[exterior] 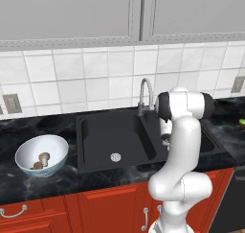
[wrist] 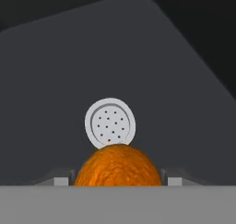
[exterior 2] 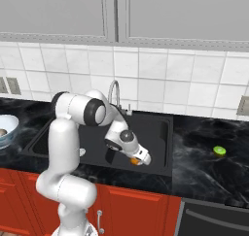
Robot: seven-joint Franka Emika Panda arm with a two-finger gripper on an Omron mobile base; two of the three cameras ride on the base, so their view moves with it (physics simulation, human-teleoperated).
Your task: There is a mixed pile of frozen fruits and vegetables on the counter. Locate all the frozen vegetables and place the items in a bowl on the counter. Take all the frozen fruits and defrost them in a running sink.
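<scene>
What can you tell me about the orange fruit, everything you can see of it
The orange fruit is a small round ball with a rough, pebbled, deep orange skin. It sits between the fingertips of the hand, which is closed on it from both sides, held over the right basin of the black sink. In the hand view it hangs just in front of the round silver drain, above the basin floor. Its lower part is cut off from sight, and I can't tell whether it touches the basin.

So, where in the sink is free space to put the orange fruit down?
The basin floor around the drain is bare on every side, right below the gripper holding the orange fruit. The bowl is taken by mushrooms.
</scene>
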